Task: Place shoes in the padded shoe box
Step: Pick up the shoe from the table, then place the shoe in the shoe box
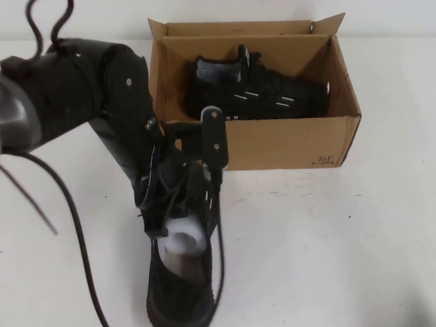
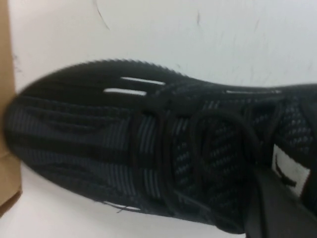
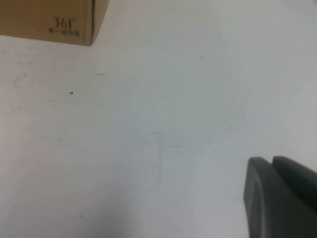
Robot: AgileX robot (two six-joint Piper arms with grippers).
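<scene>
One black knit shoe (image 1: 262,90) with white dashes lies on its side inside the brown cardboard shoe box (image 1: 286,144). The second shoe (image 1: 178,293) is in front of the box, toe toward it, with pale stuffing in its opening. It fills the left wrist view (image 2: 148,158). My left gripper (image 1: 187,211) is down on this shoe at the tongue and collar, with one finger (image 2: 282,213) lying across the tongue, shut on it. My right gripper (image 3: 272,163) hangs over bare table, fingers together and empty; it is out of the high view.
The box's printed lower corner (image 3: 67,24) shows in the right wrist view, and its corner edge (image 2: 7,148) sits close to the shoe's toe in the left wrist view. The left arm's cables (image 1: 75,225) trail over the white table (image 1: 327,245).
</scene>
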